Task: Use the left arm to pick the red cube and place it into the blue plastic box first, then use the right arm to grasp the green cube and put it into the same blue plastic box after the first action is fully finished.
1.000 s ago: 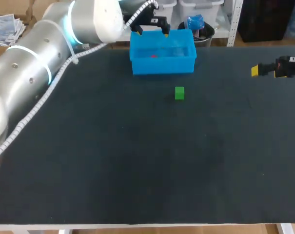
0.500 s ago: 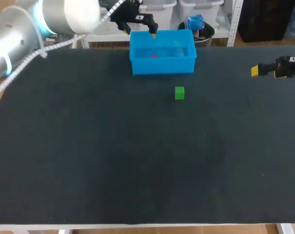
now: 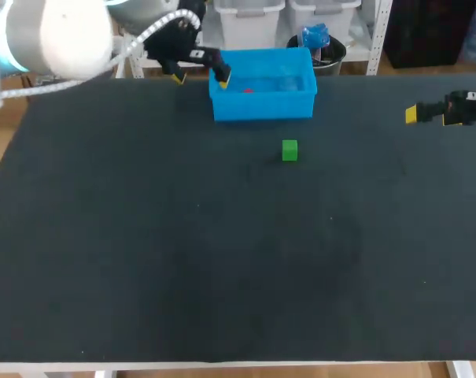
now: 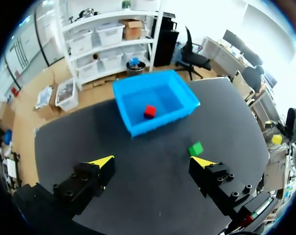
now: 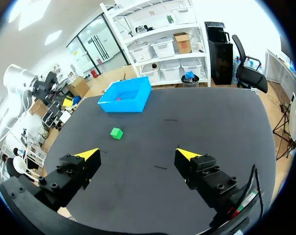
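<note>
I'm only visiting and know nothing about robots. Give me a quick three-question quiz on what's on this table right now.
1. True or false: the red cube lies inside the blue plastic box.
2. Where is the green cube? A) inside the box; B) on the table, in front of the box; C) on top of the red cube.
3. Fill in: the left gripper and the right gripper both hold nothing, and their fingers are ___.

Key: 1 true; 2 B; 3 open.
</note>
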Available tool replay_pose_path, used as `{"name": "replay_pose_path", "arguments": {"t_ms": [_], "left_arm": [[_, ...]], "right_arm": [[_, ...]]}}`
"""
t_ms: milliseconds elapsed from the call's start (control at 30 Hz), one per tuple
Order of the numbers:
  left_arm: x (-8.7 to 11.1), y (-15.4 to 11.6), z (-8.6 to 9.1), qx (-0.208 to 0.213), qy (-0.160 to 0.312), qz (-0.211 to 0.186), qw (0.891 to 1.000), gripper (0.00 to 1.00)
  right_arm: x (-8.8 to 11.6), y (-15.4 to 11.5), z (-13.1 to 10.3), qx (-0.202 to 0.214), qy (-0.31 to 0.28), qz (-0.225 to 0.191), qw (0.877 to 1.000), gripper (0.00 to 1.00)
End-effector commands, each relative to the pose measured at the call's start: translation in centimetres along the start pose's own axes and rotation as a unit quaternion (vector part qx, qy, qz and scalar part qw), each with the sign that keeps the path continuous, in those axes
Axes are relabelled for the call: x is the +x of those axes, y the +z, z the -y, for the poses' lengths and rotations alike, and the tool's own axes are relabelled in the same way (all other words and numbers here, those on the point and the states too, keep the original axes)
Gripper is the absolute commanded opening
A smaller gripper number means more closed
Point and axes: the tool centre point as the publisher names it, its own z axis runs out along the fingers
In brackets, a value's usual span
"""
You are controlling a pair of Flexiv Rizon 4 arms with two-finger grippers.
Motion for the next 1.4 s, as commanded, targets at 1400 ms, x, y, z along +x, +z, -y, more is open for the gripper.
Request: {"name": "replay_pose_path", "arguments": {"t_ms": [1400], "left_arm": [[13.3,-4.0,1.0,0.068,0.062,0.109,0.990,1.00]], "right_arm": [[0.0,0.1,0.0,0.001,0.000,0.000,1.000,1.00]]}}
